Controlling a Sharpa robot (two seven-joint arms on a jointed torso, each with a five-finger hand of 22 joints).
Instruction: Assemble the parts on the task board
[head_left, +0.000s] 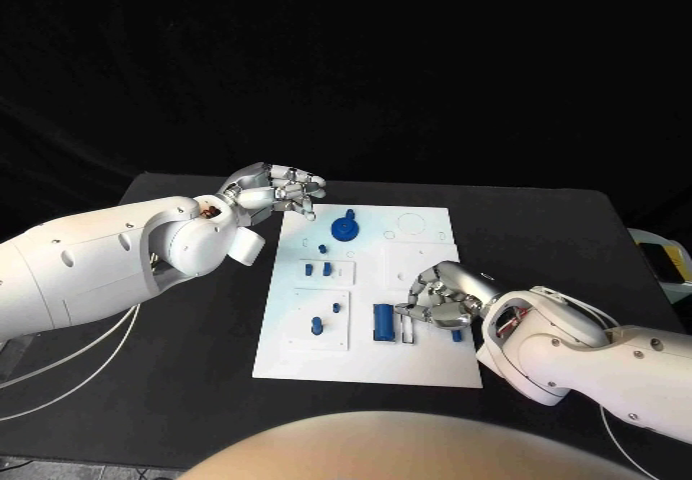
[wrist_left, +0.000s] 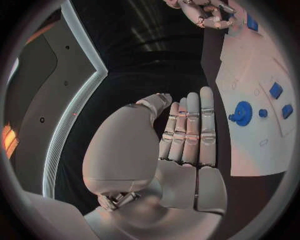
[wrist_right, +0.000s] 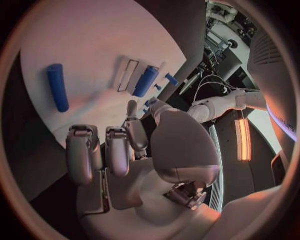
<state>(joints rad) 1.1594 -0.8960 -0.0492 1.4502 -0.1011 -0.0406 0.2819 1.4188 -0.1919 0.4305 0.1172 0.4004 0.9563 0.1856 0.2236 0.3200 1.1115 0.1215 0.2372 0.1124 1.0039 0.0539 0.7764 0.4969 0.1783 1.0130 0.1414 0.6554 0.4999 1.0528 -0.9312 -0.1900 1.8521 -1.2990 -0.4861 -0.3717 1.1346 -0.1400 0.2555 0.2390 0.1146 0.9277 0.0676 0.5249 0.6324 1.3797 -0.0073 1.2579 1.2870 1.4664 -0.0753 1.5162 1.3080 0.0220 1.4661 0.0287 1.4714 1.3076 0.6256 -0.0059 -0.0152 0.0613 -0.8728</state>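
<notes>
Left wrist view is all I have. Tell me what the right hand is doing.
Observer: The right hand is over the task board's near half, fingers curled in, nothing seen in them.
Operator: Name the nearest part.
Observer: A blue cylinder lies beside its fingers, next to a white frame.
Operator: Describe my left hand from above.
Observer: The left hand hovers by the board's far left corner, holding nothing.

My head camera looks down on the white rectangular task board (head_left: 368, 300); both wrist cameras, close behind my hands, share it.
</notes>
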